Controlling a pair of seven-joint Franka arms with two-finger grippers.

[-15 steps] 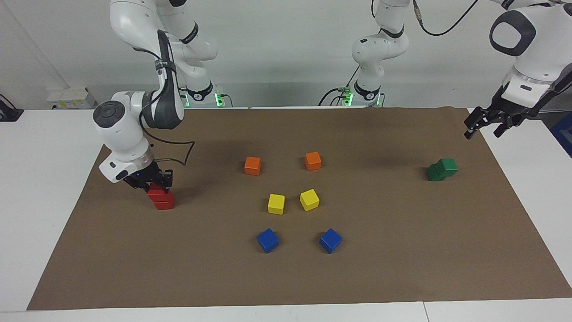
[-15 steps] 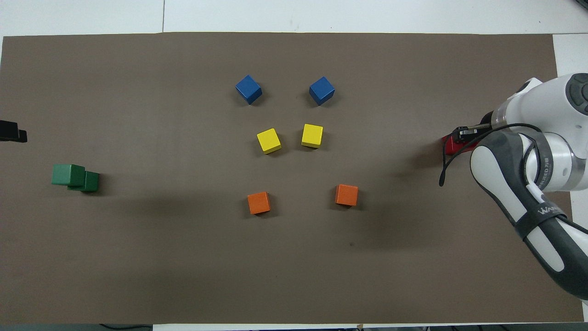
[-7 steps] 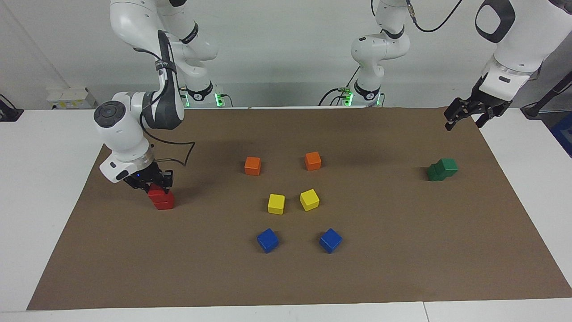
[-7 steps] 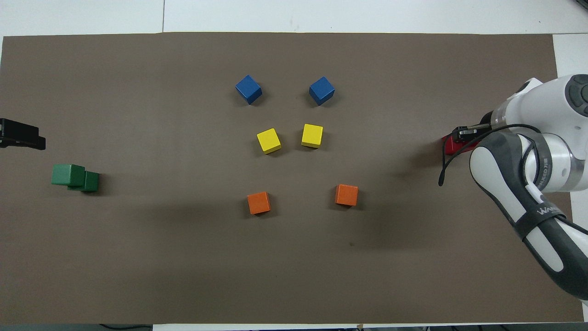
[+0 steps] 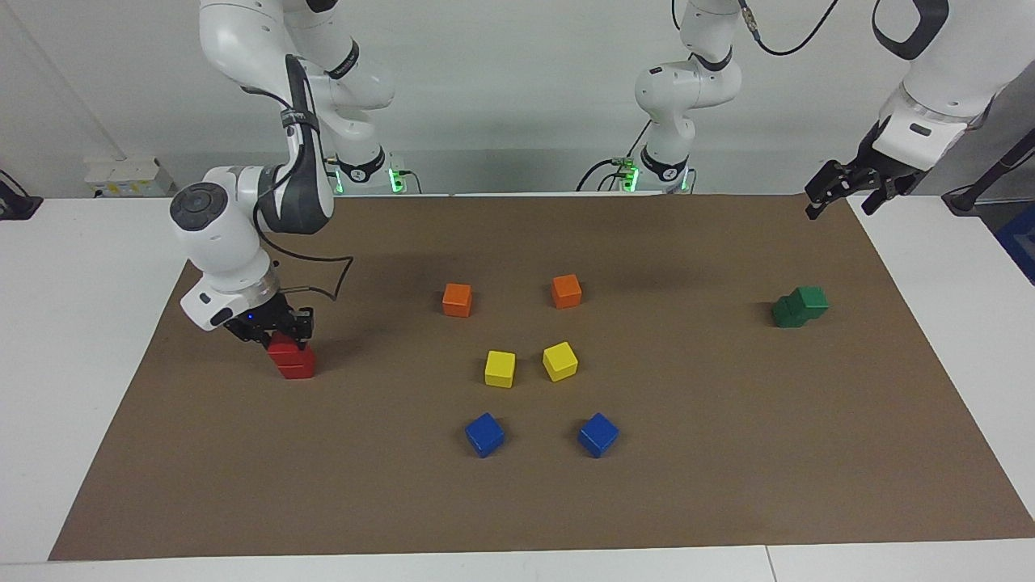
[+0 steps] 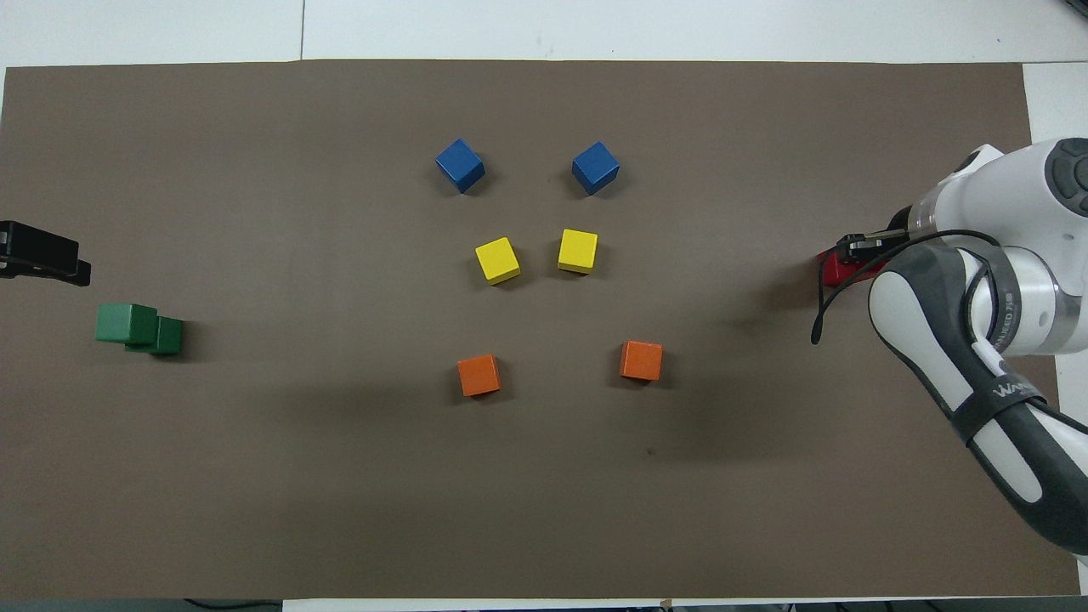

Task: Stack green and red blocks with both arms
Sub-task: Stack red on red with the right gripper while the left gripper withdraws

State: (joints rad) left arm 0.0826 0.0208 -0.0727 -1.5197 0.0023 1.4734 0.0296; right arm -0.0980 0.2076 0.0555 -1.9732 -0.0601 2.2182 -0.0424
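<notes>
The right claw [image 5: 279, 330] is down on the red stack at the right arm's end of the bench [image 5: 65, 339], fingers pinching the upper red block [image 5: 281, 349], which sits squarely on the lower red block [image 5: 297, 368]. Nothing shifts there across the last second: same clamp, same stack, the arm unmoved.

The action is at the left arm's end. The left claw [image 5: 841, 187] hangs in the air with its fingers spread wide, holding nothing, over the side edge of the brown mat [image 5: 517, 501], about midway along it. A second ago it was lower and out past the mat's edge; it has since risen and pulled in over the edge. From overhead its black tip [image 6: 42, 259] now reaches further onto the mat than before.

The green pair has not budged: the upper green block [image 5: 809, 301] rests skewed on the lower green block [image 5: 785, 313], overhanging it rather than sitting flush, well apart from the left claw.

Mid-mat, all unchanged: two orange cubes [image 5: 457, 299] nearest the robots, two yellow cubes [image 5: 500, 368] further out, two blue cubes [image 5: 484, 434] furthest of all.
</notes>
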